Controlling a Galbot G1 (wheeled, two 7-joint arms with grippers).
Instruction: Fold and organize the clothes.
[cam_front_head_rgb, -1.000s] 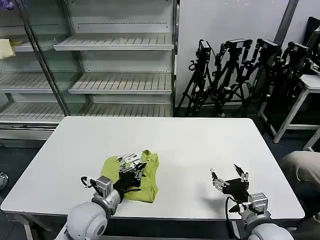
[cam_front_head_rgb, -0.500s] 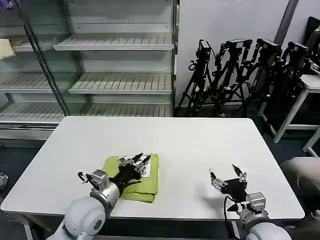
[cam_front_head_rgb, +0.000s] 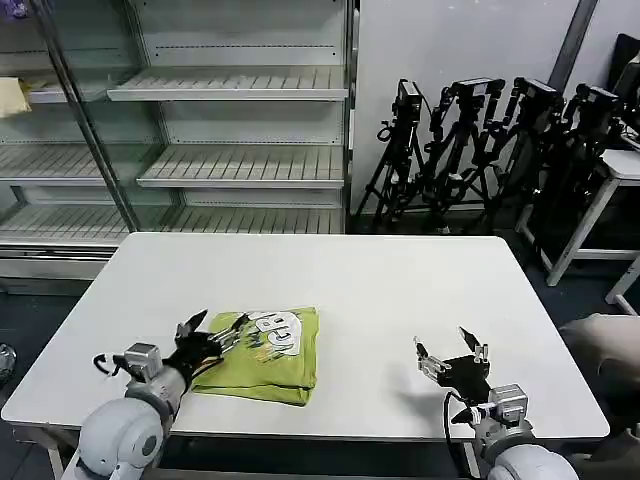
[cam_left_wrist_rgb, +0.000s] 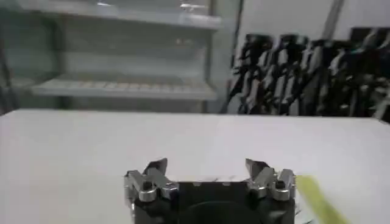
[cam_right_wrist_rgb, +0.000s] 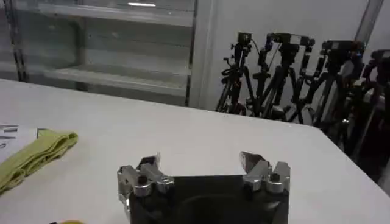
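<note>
While the head view is consulted, note that the T-shirt (cam_front_head_rgb: 262, 343) lies as a compact folded packet on the white desk (cam_front_head_rgb: 380, 290), toward the near left part of it, with a pale printed patch facing up despite the plain outer fabric; the left gripper (cam_front_head_rgb: 212, 338) sits at the packet's left edge with its fingers spread and nothing held between them; the right gripper (cam_front_head_rgb: 452, 352) hovers well apart to the right over bare desk, fingers likewise spread and empty; judged from this layout, folding appears complete and the step in hand is release and clearance. To do it well, lift the left gripper straight off before moving sideways, so that no fingertip drags the top layer and reopens the fold; keep the right arm parked.

Turning to the left wrist view, the left gripper (cam_left_wrist_rgb: 207, 171) shows both fingers wide apart with open desk between them; a strip of the T-shirt (cam_left_wrist_rgb: 318, 198) lies just beside one finger, so contact at that edge cannot be excluded; confirm separation before any lateral travel.

Turning to the right wrist view, the right gripper (cam_right_wrist_rgb: 201, 168) is fully open and grips nothing; the T-shirt (cam_right_wrist_rgb: 36, 155) rests flat, layered edges aligned, far off across the desk; if final tidying is required, press lightly rather than pinch.
</note>
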